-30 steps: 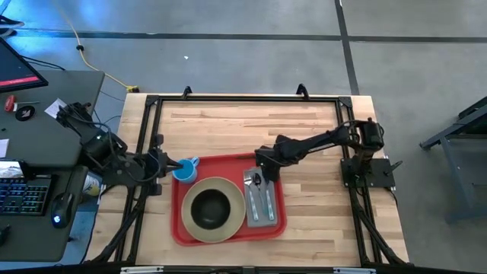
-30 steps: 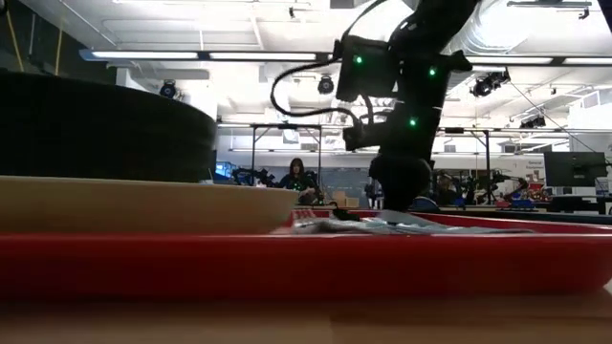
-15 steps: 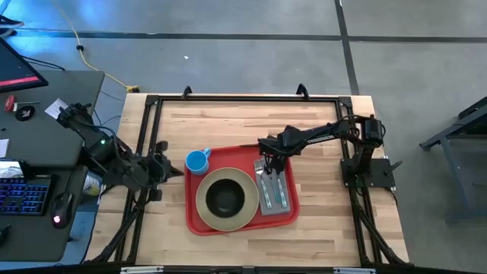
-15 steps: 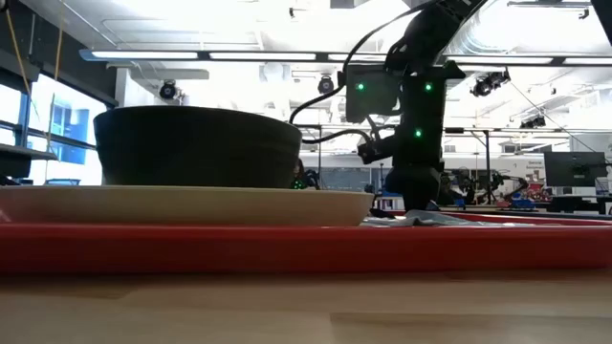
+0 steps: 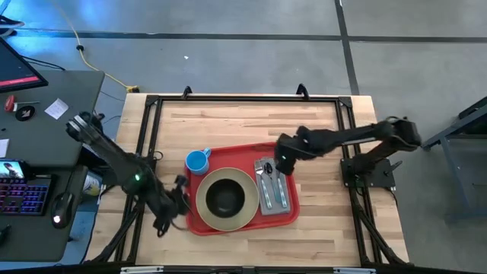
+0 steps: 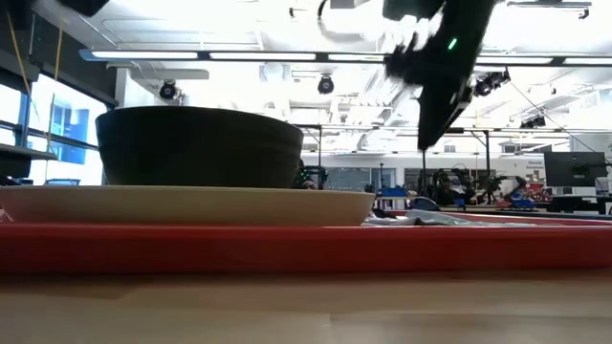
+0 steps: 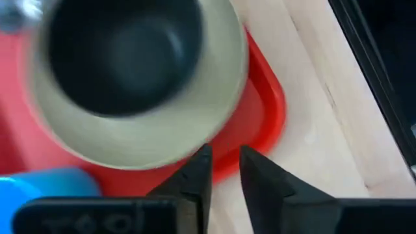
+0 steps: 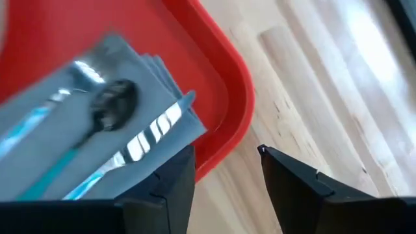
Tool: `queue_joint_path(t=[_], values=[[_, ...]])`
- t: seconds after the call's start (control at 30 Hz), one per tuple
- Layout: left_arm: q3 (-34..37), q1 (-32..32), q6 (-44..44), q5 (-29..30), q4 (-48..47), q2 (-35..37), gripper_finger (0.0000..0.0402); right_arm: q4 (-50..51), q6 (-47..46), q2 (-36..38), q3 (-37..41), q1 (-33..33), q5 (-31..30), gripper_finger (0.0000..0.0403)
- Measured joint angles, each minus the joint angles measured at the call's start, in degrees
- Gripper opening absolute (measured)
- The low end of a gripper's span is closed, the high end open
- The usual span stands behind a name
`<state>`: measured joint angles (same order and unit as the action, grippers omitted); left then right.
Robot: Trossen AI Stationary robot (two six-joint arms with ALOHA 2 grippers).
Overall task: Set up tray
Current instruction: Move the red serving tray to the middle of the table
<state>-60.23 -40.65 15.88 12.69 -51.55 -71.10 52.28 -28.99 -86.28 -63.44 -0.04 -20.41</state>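
Observation:
The red tray (image 5: 236, 158) lies mid-table and carries a cream plate (image 5: 204, 199) with a dark bowl (image 5: 225, 199), a blue cup (image 5: 198, 161) at its far left corner, and a grey napkin (image 5: 275, 196) with cutlery on the right. My left gripper (image 5: 180, 205) is at the tray's near left corner. In its wrist view the gripper (image 7: 224, 166) is open by a narrow gap over the tray's rim (image 7: 270, 110). My right gripper (image 5: 283, 160) hangs open above the tray's far right corner (image 8: 224, 97), clear of it. My left gripper points down at a slant over the rim of the tray's near left corner (image 7: 227, 156). Its fingers are well above the rim, and the tips do not touch it.
A black frame (image 5: 152, 103) borders the wooden table top. Bare wood lies on the far side of the tray (image 5: 243, 122) and to its right (image 5: 319, 205). A desk with a keyboard (image 5: 23, 194) stands off the table's left edge.
The tray with all it carries has slid toward the table's right edge and a little toward the far edge, then stopped. My right gripper has risen off the napkin area and drawn toward the right edge. My left gripper has moved from beside the cup toward the near edge and down.

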Motion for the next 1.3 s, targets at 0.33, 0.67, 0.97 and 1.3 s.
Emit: queue_joint_path(t=[0.33, 0.67, 0.97, 1.3], values=[[0.0, -4.92, 12.94, 0.01, 9.1, -14.58, 0.0147, 1.21, -15.79, 9.92, -0.04, 20.37, -11.51, 0.0151], [-0.04, -4.71, 22.41, -4.64, 15.25, -22.52, 0.0147, 1.04, -26.53, 9.44, -0.04, 31.05, -10.64, 0.0149], [-4.41, -6.59, 19.44, -5.99, 19.7, -26.18, 0.0147, 1.23, -28.03, 9.44, -0.04, 33.75, -7.34, 0.0149], [-13.41, -6.94, 23.28, -1.65, 9.09, -34.72, 0.0147, 1.6, -28.81, 9.44, -0.04, 38.7, -6.0, 0.015]])
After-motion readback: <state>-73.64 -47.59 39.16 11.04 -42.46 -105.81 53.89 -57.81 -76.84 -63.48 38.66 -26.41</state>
